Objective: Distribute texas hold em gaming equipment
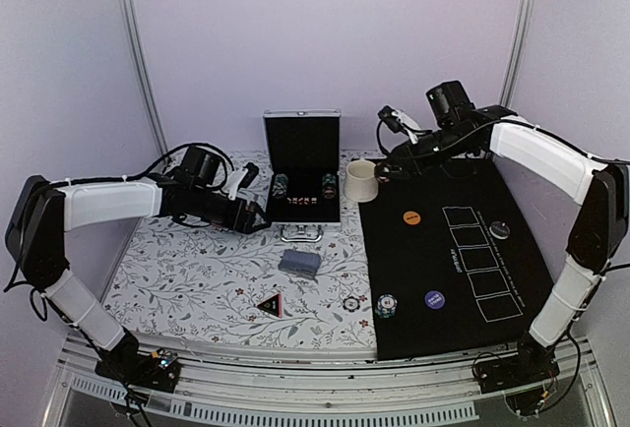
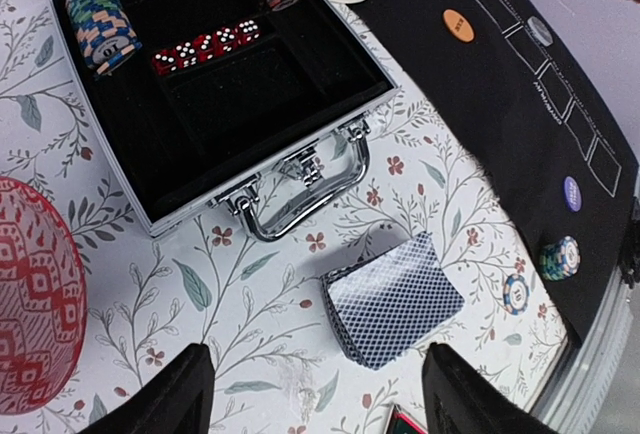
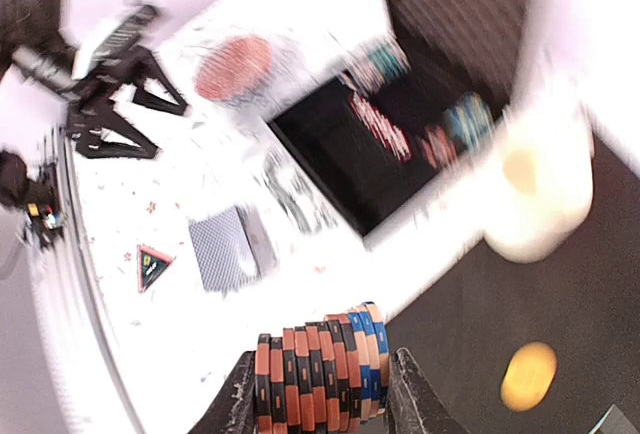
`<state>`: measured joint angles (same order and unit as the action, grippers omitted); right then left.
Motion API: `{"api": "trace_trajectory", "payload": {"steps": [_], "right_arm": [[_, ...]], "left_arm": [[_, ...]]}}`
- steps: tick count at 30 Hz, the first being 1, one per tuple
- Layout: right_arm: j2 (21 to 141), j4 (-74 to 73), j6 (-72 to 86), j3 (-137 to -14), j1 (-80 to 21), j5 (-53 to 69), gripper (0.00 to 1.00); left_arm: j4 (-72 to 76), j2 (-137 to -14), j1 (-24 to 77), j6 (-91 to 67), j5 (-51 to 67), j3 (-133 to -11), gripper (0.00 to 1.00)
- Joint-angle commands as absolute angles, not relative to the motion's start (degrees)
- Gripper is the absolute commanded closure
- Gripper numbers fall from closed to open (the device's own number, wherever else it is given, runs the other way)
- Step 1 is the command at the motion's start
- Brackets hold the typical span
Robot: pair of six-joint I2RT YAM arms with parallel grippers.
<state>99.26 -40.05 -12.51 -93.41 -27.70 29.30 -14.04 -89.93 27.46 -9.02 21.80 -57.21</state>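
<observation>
right tool [image 3: 325,404] clamps a stack of orange-and-blue striped poker chips [image 3: 320,359], left tool [image 2: 315,394] gapes near the blue-backed card deck [image 2: 392,299].

I see white shells and black joints on my left arm [image 1: 103,203] and right arm [image 1: 539,156]; black cables [image 1: 175,154]; matte black fingers [image 2: 165,394]

Cream cup [image 1: 361,182] stands just beside the open metal case [image 1: 302,147].
</observation>
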Motion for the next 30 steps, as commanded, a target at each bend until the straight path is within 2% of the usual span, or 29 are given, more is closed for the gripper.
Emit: {"api": "trace_trajectory", "payload": {"steps": [1, 6, 17, 26, 30], "right_arm": [[96.8, -35.5, -0.5, -84.2, -20.5, 38.2, 0.99], [102.5, -32.4, 2.5, -81.5, -15.4, 41.1, 0.99], [119.8, -24.4, 10.2, -88.0, -13.2, 50.6, 0.98], [125.0, -18.5, 13.6, -87.0, -13.2, 53.0, 0.98], [127.3, -17.7, 13.9, -87.5, -13.2, 55.1, 0.98]], "left_arm": [[-12.5, -88.9, 28.8, -9.0, 22.3, -56.9, 0.27], [-12.2, -88.8, 30.8, -9.4, 21.8, -56.6, 0.28], [-11.4, -90.7, 35.6, -5.8, 19.6, -59.2, 0.28], [-7.1, -109.5, 41.0, 2.0, 17.9, -80.5, 0.31], [-3.7, -120.4, 43.9, 7.1, 17.0, -90.0, 0.36]]}}
